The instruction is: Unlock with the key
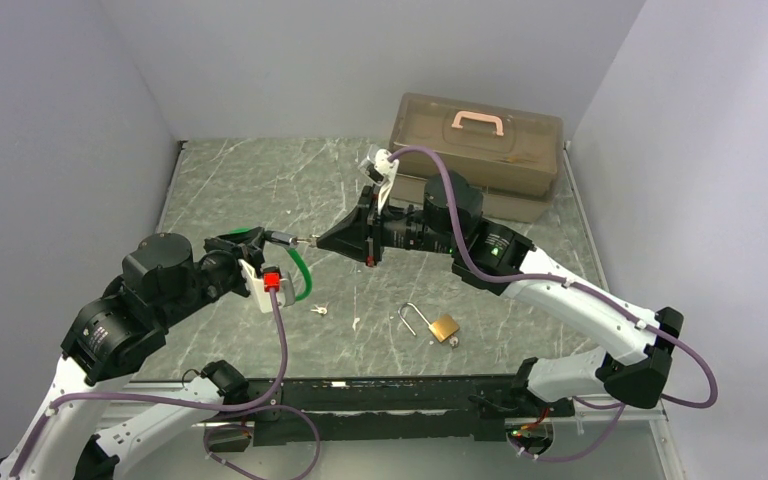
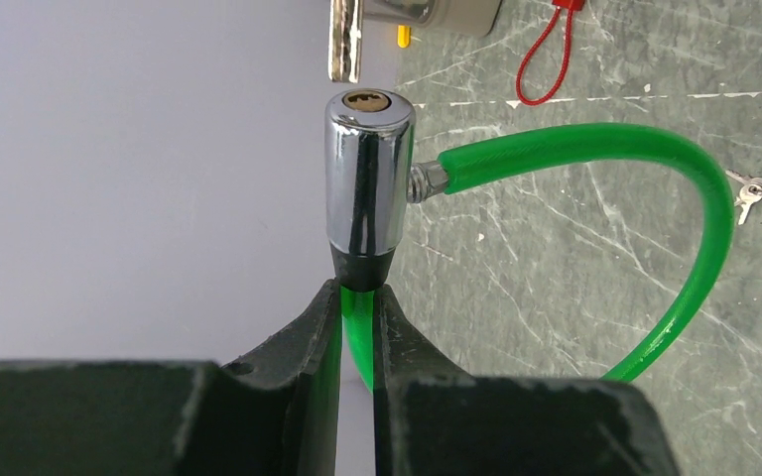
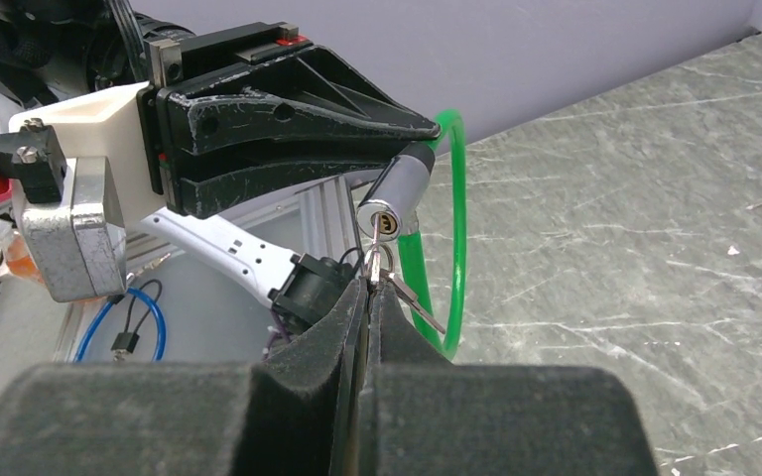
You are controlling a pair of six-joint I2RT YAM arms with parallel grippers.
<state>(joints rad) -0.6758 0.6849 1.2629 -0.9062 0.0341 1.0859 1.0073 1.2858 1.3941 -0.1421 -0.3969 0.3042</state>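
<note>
A green cable lock [image 2: 575,147] with a chrome cylinder [image 2: 367,169] hangs above the table. My left gripper [image 2: 357,293] is shut on the green cable just below the cylinder, whose keyhole [image 2: 367,100] faces away. My right gripper [image 3: 369,283] is shut on a small silver key [image 3: 374,248], with a second key [image 3: 419,303] dangling from its ring. The key's tip sits right at the keyhole [image 3: 381,220]; I cannot tell whether it is inside. From above, the cylinder [image 1: 282,238] lies between the left gripper [image 1: 257,241] and the right gripper [image 1: 322,241].
An open brass padlock [image 1: 443,327] lies on the marble table [image 1: 260,180] in front of the right arm. A loose small key [image 1: 318,309] lies below the green loop. A tan toolbox [image 1: 475,150] with a pink handle stands at the back right. A red loop [image 2: 544,55] lies nearby.
</note>
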